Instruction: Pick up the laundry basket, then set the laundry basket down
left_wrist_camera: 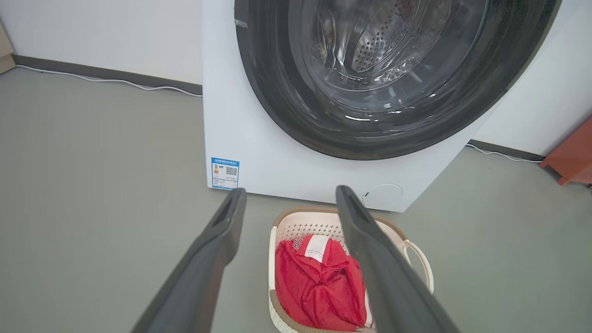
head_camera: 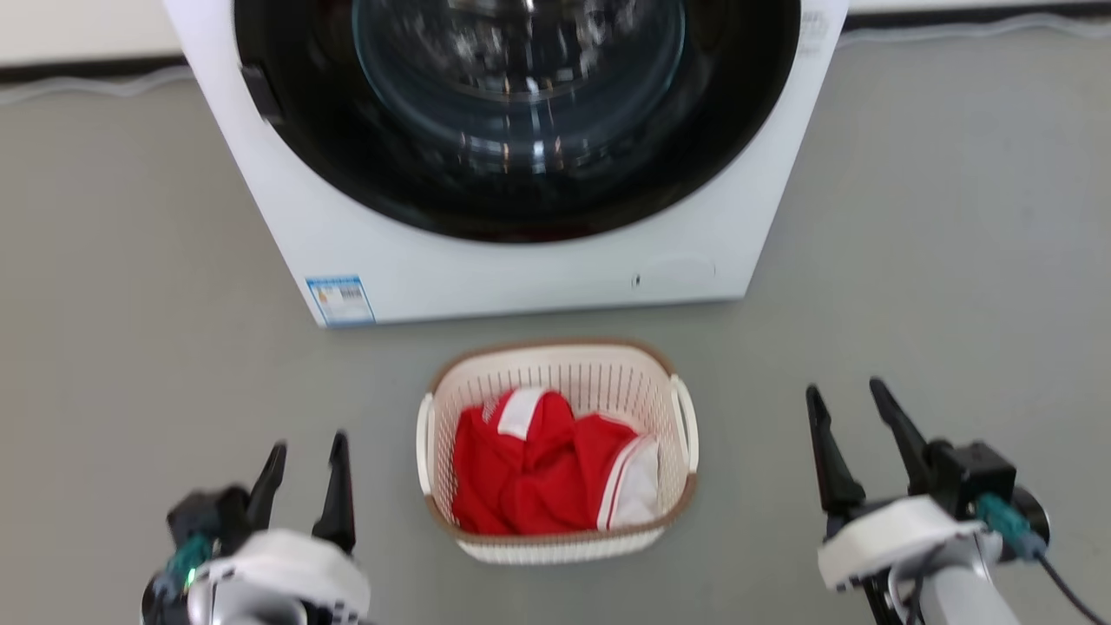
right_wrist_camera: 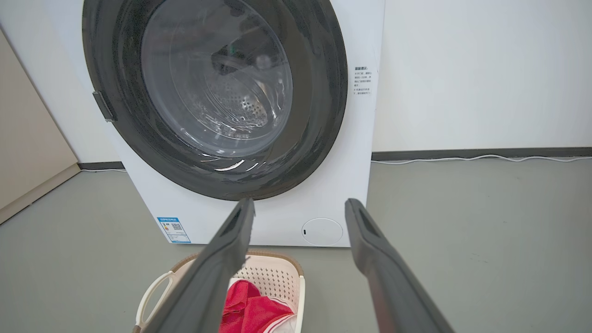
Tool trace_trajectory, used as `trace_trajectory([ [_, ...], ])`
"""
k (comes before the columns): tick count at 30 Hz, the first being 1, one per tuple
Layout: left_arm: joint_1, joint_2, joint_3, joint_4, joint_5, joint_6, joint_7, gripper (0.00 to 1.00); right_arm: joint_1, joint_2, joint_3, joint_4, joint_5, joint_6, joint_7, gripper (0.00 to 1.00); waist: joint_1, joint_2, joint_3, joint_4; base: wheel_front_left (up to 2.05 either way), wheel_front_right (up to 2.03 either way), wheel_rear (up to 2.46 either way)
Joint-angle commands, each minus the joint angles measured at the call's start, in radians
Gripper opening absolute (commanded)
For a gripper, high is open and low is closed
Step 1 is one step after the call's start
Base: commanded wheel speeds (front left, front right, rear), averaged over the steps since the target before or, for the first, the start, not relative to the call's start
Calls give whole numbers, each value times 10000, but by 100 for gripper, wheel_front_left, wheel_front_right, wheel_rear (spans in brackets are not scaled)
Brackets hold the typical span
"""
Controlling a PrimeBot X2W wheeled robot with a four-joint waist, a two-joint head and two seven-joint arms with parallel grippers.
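The laundry basket [head_camera: 590,373] stands on the grey floor just in front of the washing machine, cream-white and perforated with a brown rim and white loop handles on its two sides. Red and white clothing [head_camera: 542,464] lies inside it. My left gripper [head_camera: 305,454] is open to the basket's left, well apart from it. To the basket's right my right gripper [head_camera: 844,399] is open too, also apart. From the left wrist the laundry basket [left_wrist_camera: 305,224] lies low between my fingers [left_wrist_camera: 217,249]. From the right wrist the laundry basket [right_wrist_camera: 277,275] sits at lower left.
A white front-loading washing machine [head_camera: 521,260] with a round glass door stands close behind the basket. A white cable [right_wrist_camera: 485,158] runs along the wall's dark skirting. A red-brown piece of furniture [left_wrist_camera: 571,159] stands at the far right of the left wrist view.
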Motion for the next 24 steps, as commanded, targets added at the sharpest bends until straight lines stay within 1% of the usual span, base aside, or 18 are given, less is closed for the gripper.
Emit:
trace_trajectory([
  [1,347,62,448,-588,111,-58,-61,100,299,11,216,-531,-134,-13,-137,100,0,0,-696,66,0,0,0],
  [3,801,28,551,-935,156,-50,-61,100,662,11,148,-788,-219,-13,-137,100,0,0,-945,69,0,0,0],
  [4,801,28,551,-935,156,-50,-61,100,662,11,148,-788,-219,-13,-137,100,0,0,-945,69,0,0,0],
  [10,1950,-34,716,-1939,194,39,-61,100,1639,11,-87,-1488,-391,-13,-137,100,0,0,-1298,39,0,0,0],
  [15,2722,-51,718,-2481,195,72,-61,100,2181,11,-320,-1746,-325,-13,-137,100,0,0,-1447,-69,0,0,0],
  [16,3045,-134,427,-2237,88,19,1,0,2373,56,-533,-1454,-293,0,0,0,0,0,-1442,-57,0,0,0],
  [21,3269,-295,416,-1567,39,14,27,0,2736,77,-542,-833,-265,2,27,0,0,0,-1454,-55,0,0,0],
  [24,3175,-289,463,-1551,-267,0,144,0,2655,75,-584,-814,97,2,143,0,3,0,-1448,-35,0,0,0],
])
